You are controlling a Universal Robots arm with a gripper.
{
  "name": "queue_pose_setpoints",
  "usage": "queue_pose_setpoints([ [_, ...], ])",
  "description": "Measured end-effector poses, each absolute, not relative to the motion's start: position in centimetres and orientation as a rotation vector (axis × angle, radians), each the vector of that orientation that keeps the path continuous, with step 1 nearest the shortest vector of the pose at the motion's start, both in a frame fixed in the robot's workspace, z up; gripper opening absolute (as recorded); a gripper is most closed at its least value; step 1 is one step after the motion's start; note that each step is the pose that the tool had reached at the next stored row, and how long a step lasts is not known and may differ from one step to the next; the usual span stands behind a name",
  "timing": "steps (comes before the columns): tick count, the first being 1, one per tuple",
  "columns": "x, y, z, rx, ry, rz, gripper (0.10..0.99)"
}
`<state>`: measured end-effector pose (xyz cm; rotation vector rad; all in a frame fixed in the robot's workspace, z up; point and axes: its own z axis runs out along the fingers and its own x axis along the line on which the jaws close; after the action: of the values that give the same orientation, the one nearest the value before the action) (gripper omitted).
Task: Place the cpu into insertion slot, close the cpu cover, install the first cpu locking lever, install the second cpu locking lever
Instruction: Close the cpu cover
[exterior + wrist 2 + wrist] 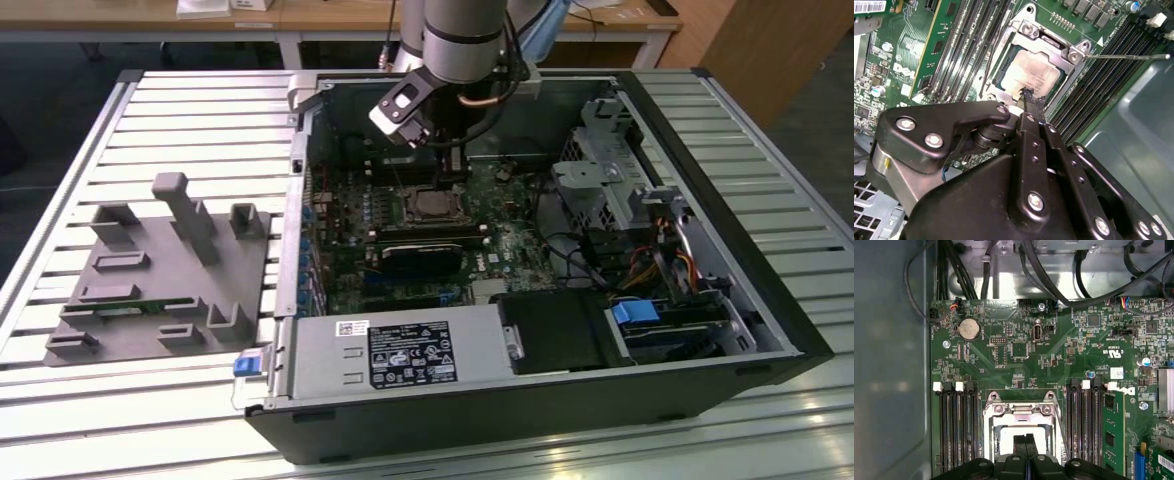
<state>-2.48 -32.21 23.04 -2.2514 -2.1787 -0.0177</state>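
Note:
The cpu [1036, 70], a flat square chip with a dull silver top, lies in the insertion slot, which chip and cover hide. The cpu cover [1026, 30], a silvery frame plate, lies flat around the chip. A thin metal locking lever [1126, 56] sticks out sideways from one socket corner over the memory slots. My gripper [1026, 94] is shut with nothing between its black fingers. Its tips are over the chip's edge, and I cannot tell if they touch. In the exterior view the gripper [451, 185] reaches down into the open computer case just behind the cpu [430, 207].
Long black memory slots [1094, 90] flank the socket and a green memory module [1114, 430] stands in one. In the exterior view this module stands in front of the socket. Cables [1054, 280] cross the case wall. A grey pegged fixture [160, 270] sits at the exterior view's left.

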Motion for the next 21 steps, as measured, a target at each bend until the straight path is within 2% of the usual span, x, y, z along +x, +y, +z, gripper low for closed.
queue_pose_setpoints([
  [21, -2.49, -32.21, 23.02, -1.896, -2.494, -0.012, 0.106],
])
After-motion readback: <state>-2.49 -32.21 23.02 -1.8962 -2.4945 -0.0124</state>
